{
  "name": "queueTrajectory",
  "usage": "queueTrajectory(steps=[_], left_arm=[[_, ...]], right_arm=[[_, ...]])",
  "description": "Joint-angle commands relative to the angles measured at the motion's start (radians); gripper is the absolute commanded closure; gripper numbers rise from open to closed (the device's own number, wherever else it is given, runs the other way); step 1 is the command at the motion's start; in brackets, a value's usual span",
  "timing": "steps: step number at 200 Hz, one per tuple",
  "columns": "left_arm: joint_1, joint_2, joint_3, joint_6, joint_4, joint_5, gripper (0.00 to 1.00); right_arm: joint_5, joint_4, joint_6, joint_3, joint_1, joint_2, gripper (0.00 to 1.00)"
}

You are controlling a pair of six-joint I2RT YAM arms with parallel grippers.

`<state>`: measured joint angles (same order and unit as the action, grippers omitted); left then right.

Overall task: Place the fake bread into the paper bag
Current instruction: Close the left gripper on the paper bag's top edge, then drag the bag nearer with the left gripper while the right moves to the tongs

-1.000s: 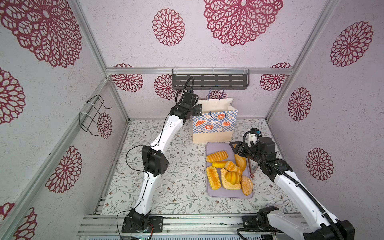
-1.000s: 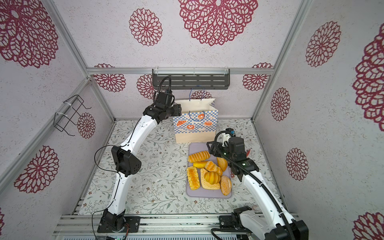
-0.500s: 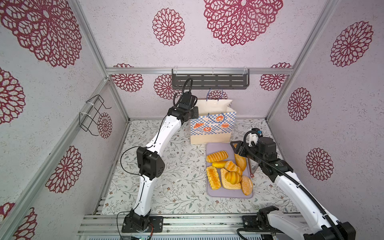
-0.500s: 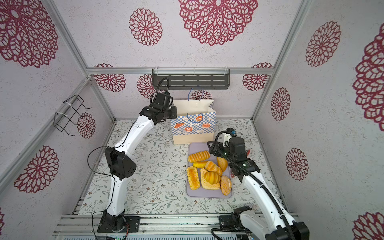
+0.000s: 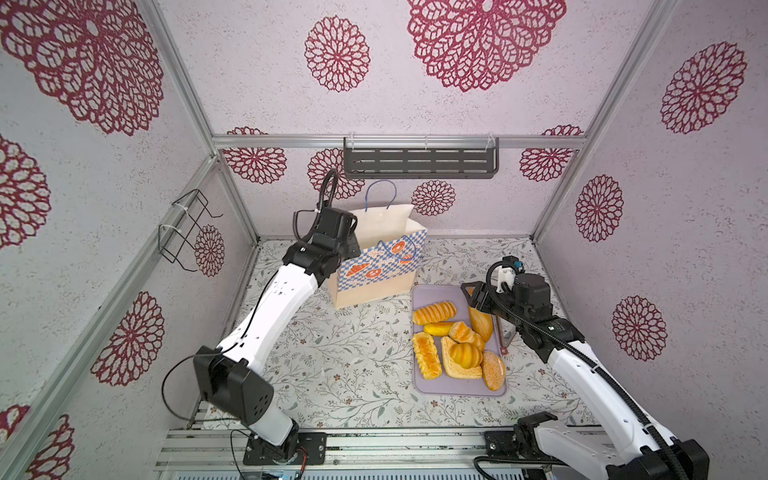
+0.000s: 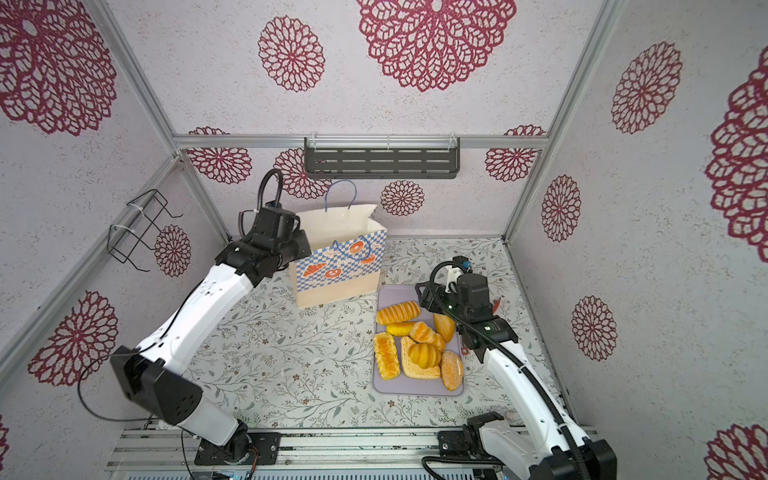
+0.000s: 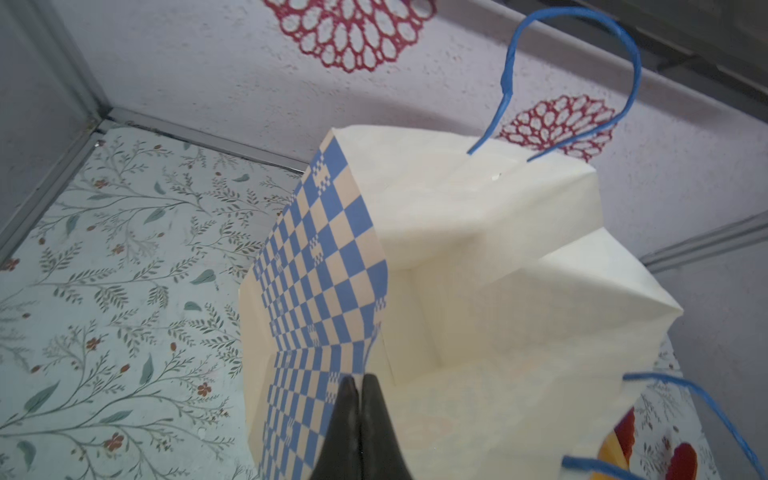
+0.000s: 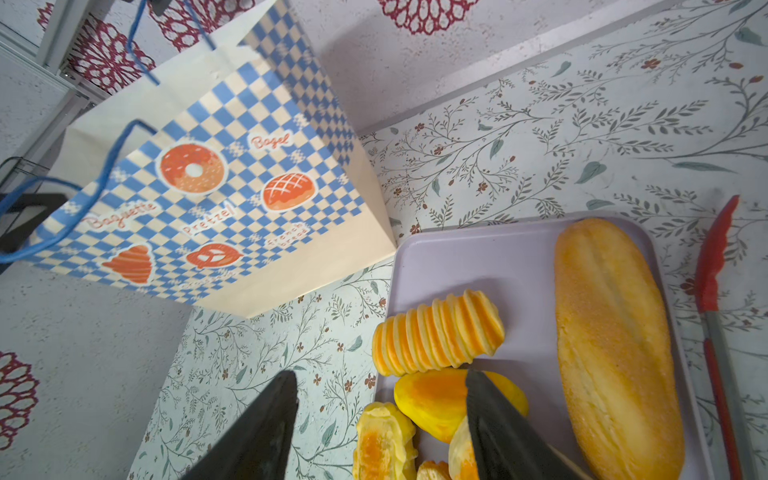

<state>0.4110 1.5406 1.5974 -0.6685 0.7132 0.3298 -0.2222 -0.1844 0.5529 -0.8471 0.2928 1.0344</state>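
Observation:
The paper bag (image 5: 376,266) stands tilted at the back, its mouth open and its cream inside bare (image 7: 478,249). My left gripper (image 7: 359,380) is shut on the bag's checkered side rim. Several pieces of fake bread lie on the lilac tray (image 5: 457,388): a ribbed roll (image 8: 436,332), a long loaf (image 8: 615,345), a yellow oval bun (image 8: 432,399), a croissant (image 5: 465,334) and a toast slice (image 5: 455,368). Over the tray's far right part hangs my right gripper (image 8: 380,376), open and holding nothing.
Red tongs (image 8: 712,270) lie on the table along the tray's right side, under my right arm. A dark shelf (image 5: 419,162) hangs on the back wall behind the bag. A wire rack (image 5: 187,232) sticks out from the left wall.
My left gripper has shut on the bag's rim and pulled the bag to the left, tilting it. The right gripper has stayed over the tray, its jaws slightly narrower.

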Motion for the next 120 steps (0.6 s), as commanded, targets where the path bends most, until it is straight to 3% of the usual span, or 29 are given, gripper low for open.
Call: queueTrajectory(steps=[1, 58, 73, 81, 92, 120], left_arm=[[-0.016, -0.132, -0.132, -0.161, -0.082, 0.046, 1.0], [-0.004, -0.401, -0.422, -0.423, -0.097, 0.08, 1.0], [0.011, -0.438, -0.461, -0.462, -0.1, 0.074, 0.94], [0.019, -0.451, -0.476, -0.477, -0.104, 0.066, 0.89], [0.037, -0.461, -0.489, -0.494, -0.113, 0.056, 0.73], [0.078, -0.459, -0.498, -0.517, -0.144, 0.011, 0.51]], right_arm=[[-0.026, 0.038, 0.025, -0.05, 0.013, 0.026, 0.34], [-0.035, 0.091, 0.043, -0.115, 0.1, 0.145, 0.37], [-0.033, 0.103, 0.048, -0.132, 0.135, 0.183, 0.38], [-0.03, 0.109, 0.052, -0.14, 0.154, 0.198, 0.38], [-0.022, 0.122, 0.053, -0.149, 0.183, 0.219, 0.38], [-0.005, 0.139, 0.056, -0.172, 0.243, 0.275, 0.38]])
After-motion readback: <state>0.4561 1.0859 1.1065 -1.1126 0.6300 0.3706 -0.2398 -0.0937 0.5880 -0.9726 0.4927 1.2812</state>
